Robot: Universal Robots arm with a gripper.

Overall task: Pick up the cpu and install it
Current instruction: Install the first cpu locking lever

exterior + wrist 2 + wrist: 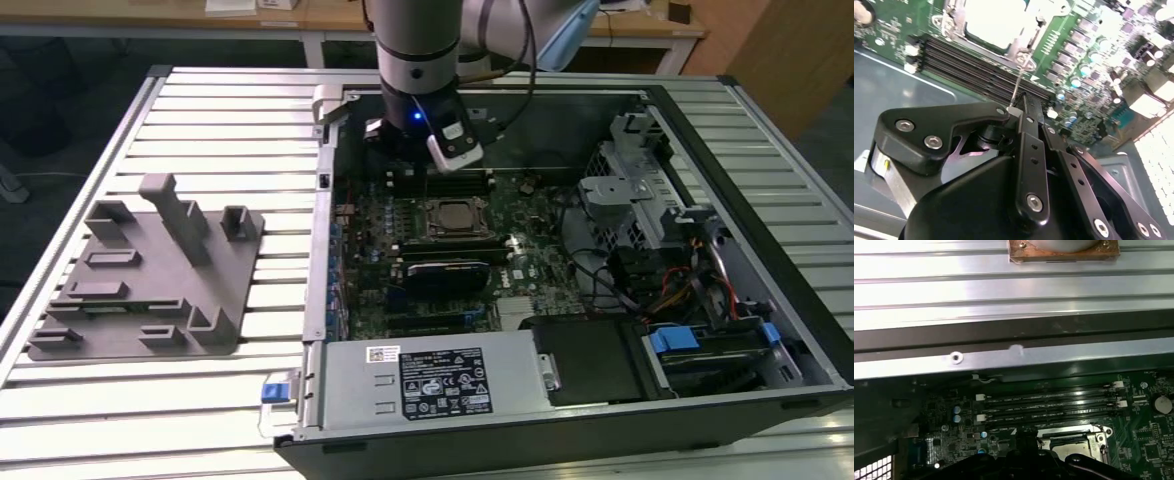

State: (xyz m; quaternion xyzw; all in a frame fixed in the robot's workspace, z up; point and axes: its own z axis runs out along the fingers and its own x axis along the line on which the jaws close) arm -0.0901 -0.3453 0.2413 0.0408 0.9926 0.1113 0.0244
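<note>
1 arm (420,50) on the job, and it's poised over the far end of the open computer case (742,190), which lies on its side on the slatted metal table (200,130). The gripper (404,172) hangs low above the motherboard (387,262), right over the black memory slots (443,185).

And there's the cpu (451,214): a shiny silver square, lying flat in the socket near the middle of the board, just past the memory slots from the gripper. Nothing is touching it.

In the second wrist view, the gripper (1024,102) has its black links converging to 1 narrow tip, so the jaws look drawn together with nothing between them. Beyond the tip run the memory slots (979,70), then the socket (1016,47) with the cpu (996,22) gleaming bright inside its metal frame. A thin metal lever (1020,75) reaches from the socket's corner across the slots, its end just beside the gripper tip. Whether the 2 touch, I can't tell.

In the first wrist view, the gripper (1024,440) shows as a dark shape over the board, the memory slots (1049,407) just beyond it and the table (1004,285) past the case wall.

Over on the exterior view's left, well apart from the case, a grey fixture tray (147,290) rests on the table. Near the camera, a silver power supply (427,385) fills the case's near end.
</note>
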